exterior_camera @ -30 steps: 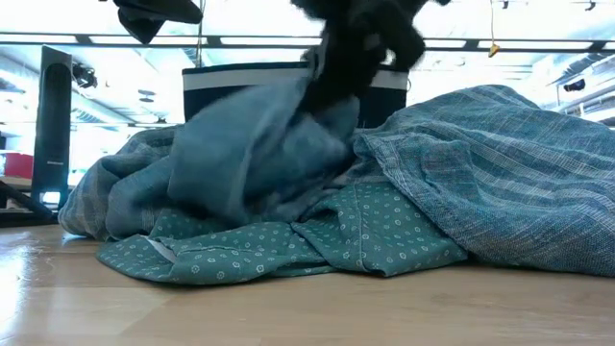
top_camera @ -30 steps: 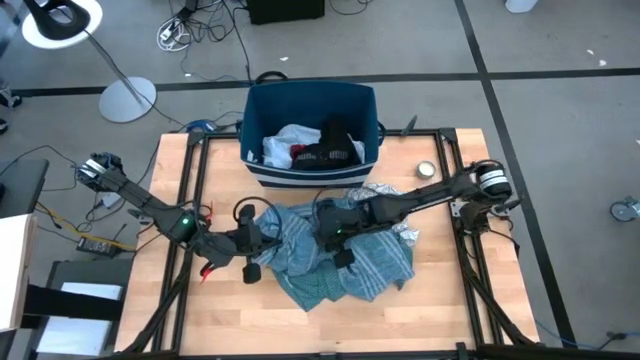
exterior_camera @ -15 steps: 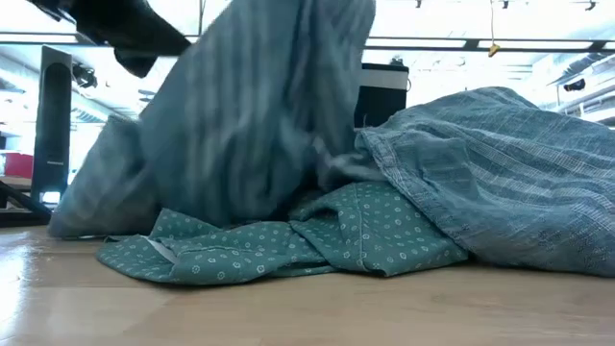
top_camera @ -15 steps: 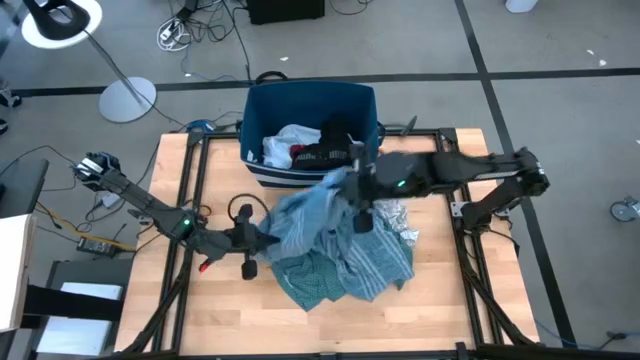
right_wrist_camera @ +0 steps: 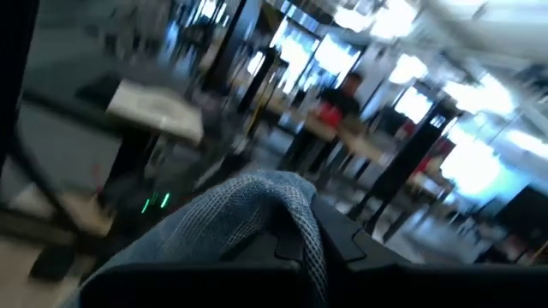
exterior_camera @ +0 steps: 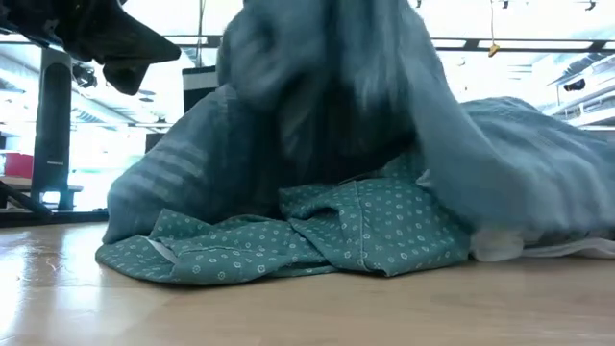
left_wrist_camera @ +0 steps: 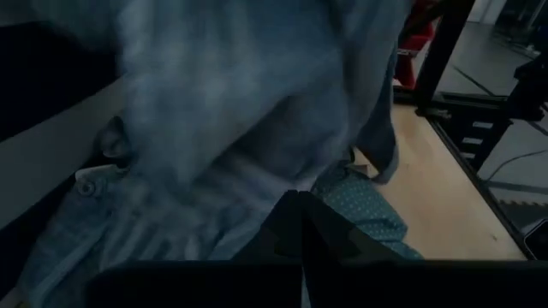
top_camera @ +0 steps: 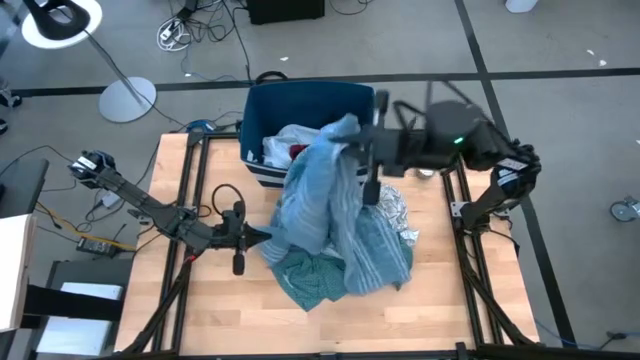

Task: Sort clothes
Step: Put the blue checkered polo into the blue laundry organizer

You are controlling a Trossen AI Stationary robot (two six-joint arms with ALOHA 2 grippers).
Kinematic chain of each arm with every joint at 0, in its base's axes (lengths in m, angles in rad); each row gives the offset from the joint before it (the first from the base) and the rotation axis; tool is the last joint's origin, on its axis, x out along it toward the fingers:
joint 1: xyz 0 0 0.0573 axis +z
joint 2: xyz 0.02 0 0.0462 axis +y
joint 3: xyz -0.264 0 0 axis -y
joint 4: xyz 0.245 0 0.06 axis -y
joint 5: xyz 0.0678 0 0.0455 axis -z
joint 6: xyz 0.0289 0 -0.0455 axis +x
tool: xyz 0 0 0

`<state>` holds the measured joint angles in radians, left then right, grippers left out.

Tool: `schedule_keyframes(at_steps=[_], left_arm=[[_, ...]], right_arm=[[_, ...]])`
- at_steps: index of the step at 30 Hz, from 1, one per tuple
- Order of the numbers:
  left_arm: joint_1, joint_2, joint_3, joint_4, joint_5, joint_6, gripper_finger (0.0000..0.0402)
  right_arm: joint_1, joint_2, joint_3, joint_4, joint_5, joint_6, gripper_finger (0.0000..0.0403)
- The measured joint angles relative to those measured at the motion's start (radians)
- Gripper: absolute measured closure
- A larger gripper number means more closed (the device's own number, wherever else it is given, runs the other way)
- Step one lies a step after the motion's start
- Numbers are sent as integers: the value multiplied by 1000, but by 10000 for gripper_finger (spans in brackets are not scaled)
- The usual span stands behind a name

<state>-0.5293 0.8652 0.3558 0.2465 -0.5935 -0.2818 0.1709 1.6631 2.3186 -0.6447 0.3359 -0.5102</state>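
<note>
Below the right claw (top_camera: 352, 137), the shirt (top_camera: 318, 195) is hanging limp, light and soft, that claw gripping it closed; the left claw (top_camera: 262, 235) is pinching nothing.

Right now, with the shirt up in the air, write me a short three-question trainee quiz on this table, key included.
1. True or false: the right gripper is shut on the light blue shirt and holds it up over the rim of the dark blue bin.
2. Which cloth lies flat at the front of the pile? A) teal dotted cloth B) a red towel C) a yellow sock
3. Fill in: the left gripper holds ____.

Key: 1 true; 2 A; 3 nothing
</note>
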Motion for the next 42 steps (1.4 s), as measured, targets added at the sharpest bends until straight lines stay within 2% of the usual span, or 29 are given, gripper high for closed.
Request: schedule_keyframes(at_steps=[2,6,11,18,26,29,33,35,39,42], left_arm=[[0,-5,-1,4,0,1,401],[0,-6,-1,14,0,13,401],[0,-6,-1,20,0,16,401],[0,-6,-1,22,0,16,401],[0,-6,-1,12,0,16,401],[0,-6,-1,7,0,16,401],[0,-5,-1,1,0,16,401],[0,-5,-1,-6,0,16,401],[0,-5,-1,-7,0,16,401],[0,-5,-1,-8,0,16,401]], right_arm=[[0,11,38,51,2,-26,402],[-10,-20,4,234,2,-73,403],[-41,-26,25,297,6,-88,403],[-190,25,23,368,6,-88,402],[-381,185,23,544,9,-86,401],[-442,242,23,470,44,-39,400],[-523,300,23,223,36,186,400],[-567,318,22,71,-38,339,399],[-659,347,22,-205,-272,640,399],[-708,355,-1,-328,-392,706,397]])
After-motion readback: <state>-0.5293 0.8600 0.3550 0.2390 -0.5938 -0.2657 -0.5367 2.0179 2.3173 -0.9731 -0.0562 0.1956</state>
